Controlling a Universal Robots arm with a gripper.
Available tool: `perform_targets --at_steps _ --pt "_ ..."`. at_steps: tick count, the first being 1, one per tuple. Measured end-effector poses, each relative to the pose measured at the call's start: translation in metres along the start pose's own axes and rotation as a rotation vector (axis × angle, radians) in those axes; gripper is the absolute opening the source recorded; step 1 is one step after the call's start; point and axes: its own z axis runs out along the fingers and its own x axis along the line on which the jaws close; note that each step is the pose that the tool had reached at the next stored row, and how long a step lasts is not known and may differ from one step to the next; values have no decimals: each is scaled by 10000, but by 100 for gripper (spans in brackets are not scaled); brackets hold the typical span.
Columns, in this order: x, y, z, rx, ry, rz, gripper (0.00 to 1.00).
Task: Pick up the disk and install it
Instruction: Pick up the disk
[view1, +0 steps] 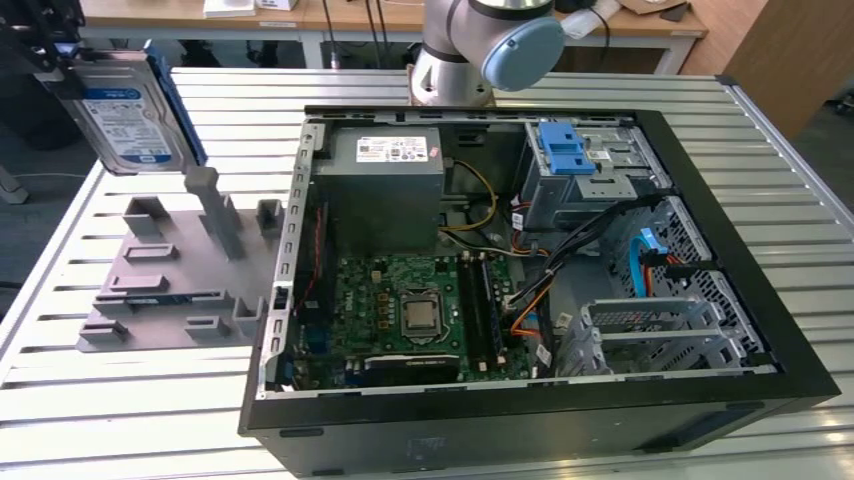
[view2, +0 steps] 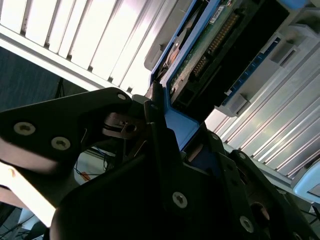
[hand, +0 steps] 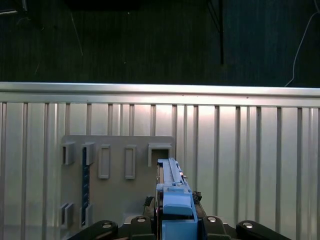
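Claw (view2: 180, 132) is holding the disk (view2: 210, 50). In the second wrist view its dark fingers (view2: 155, 117) are pinching the blue carrier frame from both sides, and the drive's circuit-board face is running away from the camera.

In the first wrist view the disk (hand: 175, 200) is standing edge-on between the claw (hand: 175, 225) arms, blue frame uppermost.

Directly beneath it the grey parts holder (hand: 125, 200) is lying flat on the slatted desk (hand: 250, 160), and its open slots are showing.

In the exterior view the disk (view1: 127, 115) is hanging upright in the air under the claw (view1: 54, 55), label facing the camera. It is clear of the grey parts holder (view1: 160, 280) and touching nothing else.

Pick-up judged done: the drive is off its holder and is being carried by the claw alone.

Further toward the exterior view's right, the open computer case (view1: 534, 430) is sitting on the desk (view1: 134, 420), well apart from the disk.

- Inside it, the motherboard (view1: 414, 300) is sitting nearest the camera, with the power-supply box (view1: 387, 165) behind it.
- The grey cage (view1: 607, 175) with the blue latch (view1: 567, 150) is sitting at the far corner.
- A second metal cage (view1: 654, 335) is sitting nearer the camera.
- Cables are trailing between them.

Install judged not done: the drive is outside the case and well apart from both cages.

Beyond the case, the arm's base (view1: 467, 50) is rising from the desk's far edge.
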Motion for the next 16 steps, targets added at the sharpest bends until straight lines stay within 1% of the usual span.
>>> perform_targets --at_steps 8,16 --pt "-1 0 -60 0 0 0 37" --pt "-2 0 -88 -1 0 0 37"
